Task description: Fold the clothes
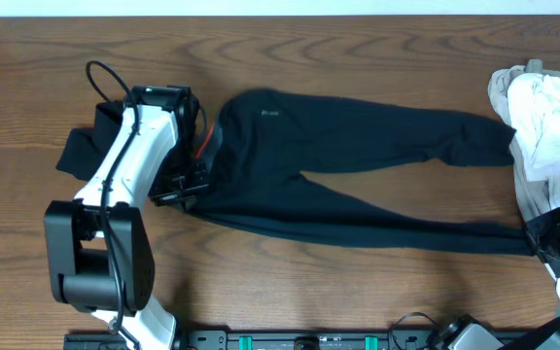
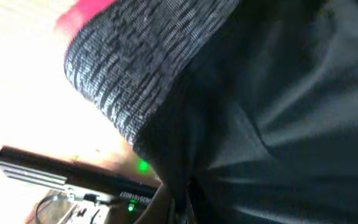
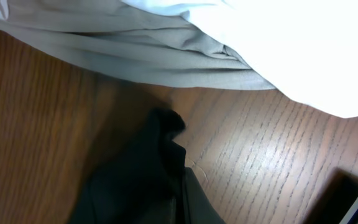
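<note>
The long dark trousers (image 1: 358, 165) lie spread across the table, waistband to the left and legs to the right. The orange-red and grey waistband (image 1: 205, 144) shows at the upper left of the left wrist view (image 2: 123, 74). My left gripper (image 1: 189, 185) is shut on the lower waistband corner, where dark fabric runs into the jaws (image 2: 180, 208). My right gripper (image 1: 544, 241) is shut on the hem of the near leg, shown as dark cloth (image 3: 148, 180) between the fingers (image 3: 180, 205). A tiny white logo (image 1: 268, 114) shows near the waist.
A black shirt (image 1: 84, 151) lies at the left behind the left arm. A pile of white and beige garments (image 1: 550, 126) sits at the right edge, just beyond the right gripper and across the top of the right wrist view (image 3: 185, 56).
</note>
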You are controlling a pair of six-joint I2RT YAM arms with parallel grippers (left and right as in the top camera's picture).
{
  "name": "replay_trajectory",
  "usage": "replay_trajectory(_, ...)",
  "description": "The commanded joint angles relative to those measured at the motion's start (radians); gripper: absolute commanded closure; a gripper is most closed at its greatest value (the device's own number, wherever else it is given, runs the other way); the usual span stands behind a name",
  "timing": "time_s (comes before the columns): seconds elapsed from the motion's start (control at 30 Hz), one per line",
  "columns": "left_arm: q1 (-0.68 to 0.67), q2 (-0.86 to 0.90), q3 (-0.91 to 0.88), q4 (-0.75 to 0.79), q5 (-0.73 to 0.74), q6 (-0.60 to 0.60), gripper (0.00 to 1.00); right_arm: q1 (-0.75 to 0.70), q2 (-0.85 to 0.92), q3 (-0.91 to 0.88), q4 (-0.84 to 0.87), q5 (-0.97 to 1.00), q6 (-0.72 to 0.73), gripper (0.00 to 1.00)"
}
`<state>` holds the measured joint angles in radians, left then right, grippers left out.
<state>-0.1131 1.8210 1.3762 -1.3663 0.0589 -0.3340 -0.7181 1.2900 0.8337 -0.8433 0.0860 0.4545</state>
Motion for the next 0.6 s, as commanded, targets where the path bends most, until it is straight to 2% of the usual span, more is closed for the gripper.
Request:
replay_trajectory(0.0, 0.005, -0.011, -0.032, -0.018, -0.045, -0.005, 0.94, -0.010, -0.007, 0.023, 0.016, 0.023, -0.014, 0.99)
replay_trajectory(0.07, 0.005, -0.011, -0.046, -0.019, -0.045, 0.003, 0.92, -0.010, -0.007, 0.023, 0.019, 0.022, -0.014, 0.98)
replay_trajectory(0.13, 0.005, -0.011, -0.050, -0.019, -0.045, 0.008, 0.83, -0.010, -0.007, 0.023, 0.019, 0.022, -0.014, 0.99)
replay_trajectory(0.2, 0.005, -0.013, -0.050, -0.016, -0.045, 0.027, 0.83, -0.010, -0.007, 0.023, 0.019, 0.017, -0.014, 0.99)
replay_trajectory(0.23, 0.005, -0.013, -0.050, -0.017, -0.045, 0.029, 0.90, -0.010, -0.007, 0.023, 0.019, 0.012, -0.014, 0.99)
replay_trajectory(0.27, 0.005, -0.014, -0.050, -0.017, -0.045, 0.038, 0.94, -0.010, -0.007, 0.023, 0.021, 0.002, -0.014, 0.99)
replay_trajectory(0.47, 0.005, -0.079, -0.050, -0.005, -0.053, 0.072, 0.94, -0.010, -0.007, 0.053, 0.006, -0.109, -0.068, 0.99)
replay_trajectory(0.5, 0.005, -0.092, -0.050, -0.005, -0.052, 0.071, 0.93, -0.010, -0.007, 0.060, -0.003, -0.119, -0.071, 0.99)
replay_trajectory(0.57, 0.004, -0.111, -0.050, -0.007, -0.052, 0.070, 0.75, -0.010, -0.007, 0.067, -0.018, -0.121, -0.071, 0.99)
